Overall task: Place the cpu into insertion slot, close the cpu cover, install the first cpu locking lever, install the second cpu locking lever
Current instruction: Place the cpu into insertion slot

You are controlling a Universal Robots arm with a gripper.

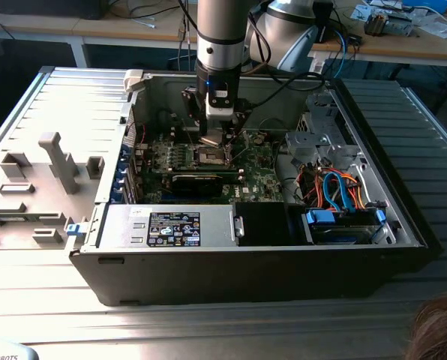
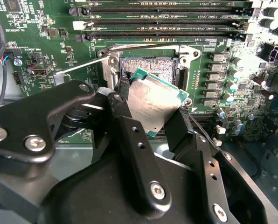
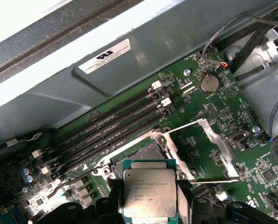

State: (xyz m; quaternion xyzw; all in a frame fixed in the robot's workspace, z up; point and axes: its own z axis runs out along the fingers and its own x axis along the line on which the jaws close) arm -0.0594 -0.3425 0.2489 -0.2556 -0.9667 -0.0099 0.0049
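Observation:
In both wrist views my gripper [image 2: 153, 106] [image 3: 149, 198] is shut on the cpu [image 2: 154, 100] [image 3: 149, 192], a square chip with a silver top and green edge, gripped at two opposite sides by black fingers [image 2: 123, 100]. The chip hangs tilted just above the insertion slot [image 2: 150, 63] [image 3: 146, 153], a dark square socket in the green board. The cpu cover [image 3: 217, 148], a grey metal frame, is swung open beside the socket. Thin wire locking levers [image 2: 78, 65] [image 3: 183, 126] stand released. In the exterior view the gripper [image 1: 217, 136] hovers over the socket [image 1: 211, 156] inside the computer case.
Long black memory slots [image 2: 162, 21] [image 3: 115, 126] run beside the socket. A black expansion card [image 1: 199, 180], a power supply [image 1: 175, 227] and a drive bay with coloured cables [image 1: 336, 195] surround the board. A coin battery [image 3: 208, 84] lies nearby. A person's hair [image 1: 437, 330] shows at the exterior view's lower right.

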